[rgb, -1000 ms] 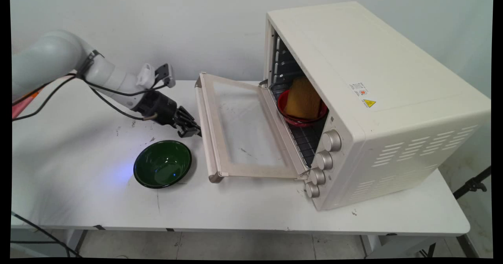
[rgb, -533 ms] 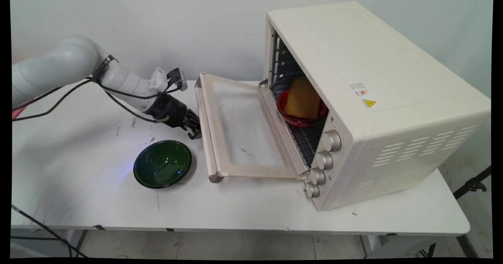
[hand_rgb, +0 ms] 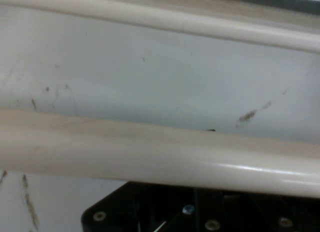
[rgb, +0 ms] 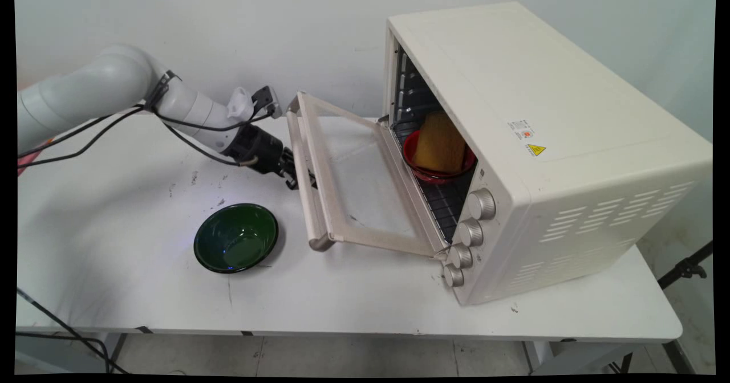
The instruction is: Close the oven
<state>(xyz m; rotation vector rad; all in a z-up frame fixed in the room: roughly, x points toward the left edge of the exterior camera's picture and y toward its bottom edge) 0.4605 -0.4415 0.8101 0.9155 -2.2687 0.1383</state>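
My gripper (rgb: 297, 173) sits against the oven door handle (rgb: 306, 183), pressing from the outer side; can't tell from either view how the jaws stand. Hand view: handle bar (hand_rgb: 160, 154) runs right across, just above my linkage. Door (rgb: 353, 172) is part-raised, not closed. Inside oven (rgb: 536, 143): red bowl (rgb: 436, 171) w/ yellow sponge (rgb: 439, 141). Green bowl (rgb: 235, 237) on table (rgb: 342, 297), near me.

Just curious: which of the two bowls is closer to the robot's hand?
The empty dark green bowl on the table, below the hand; the red bowl sits inside the oven.
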